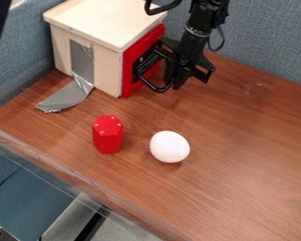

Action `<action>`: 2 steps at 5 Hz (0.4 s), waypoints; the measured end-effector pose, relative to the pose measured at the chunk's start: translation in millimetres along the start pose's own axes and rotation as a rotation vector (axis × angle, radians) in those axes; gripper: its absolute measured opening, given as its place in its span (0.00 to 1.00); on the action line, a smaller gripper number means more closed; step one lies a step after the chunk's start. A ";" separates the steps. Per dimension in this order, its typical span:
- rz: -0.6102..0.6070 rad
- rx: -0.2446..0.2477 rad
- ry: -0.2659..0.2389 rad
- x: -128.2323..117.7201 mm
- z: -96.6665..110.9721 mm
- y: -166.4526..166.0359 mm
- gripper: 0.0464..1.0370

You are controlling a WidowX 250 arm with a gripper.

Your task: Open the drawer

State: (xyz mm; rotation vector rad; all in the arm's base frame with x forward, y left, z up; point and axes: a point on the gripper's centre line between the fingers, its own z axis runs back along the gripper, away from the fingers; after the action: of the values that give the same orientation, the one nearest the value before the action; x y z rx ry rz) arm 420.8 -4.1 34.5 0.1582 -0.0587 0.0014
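Camera view, from where I stand: pale wooden cabinet [87,20] at the back of the table [241,155]. Red-fronted drawer [138,49] sits in the cabinet's right-hand face in this view, looks shut or nearly so. Black gripper [178,77] just beside that face, by the dark handle [152,86]; pincer wide or narrow, can't tell, nor whether it has hold. White egg-like object [170,147] and red block [107,135] in front of the cabinet. My reckoning: approach made, the pull outward left to do.
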 end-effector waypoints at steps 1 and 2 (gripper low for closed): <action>0.011 -0.044 0.014 -1.7 1.2 -6.9 0.09; 0.012 -0.063 0.017 -1.9 2.8 -12.3 0.09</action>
State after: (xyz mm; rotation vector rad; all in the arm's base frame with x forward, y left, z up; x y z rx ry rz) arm 418.8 -16.7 35.3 0.0946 -0.0423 0.0125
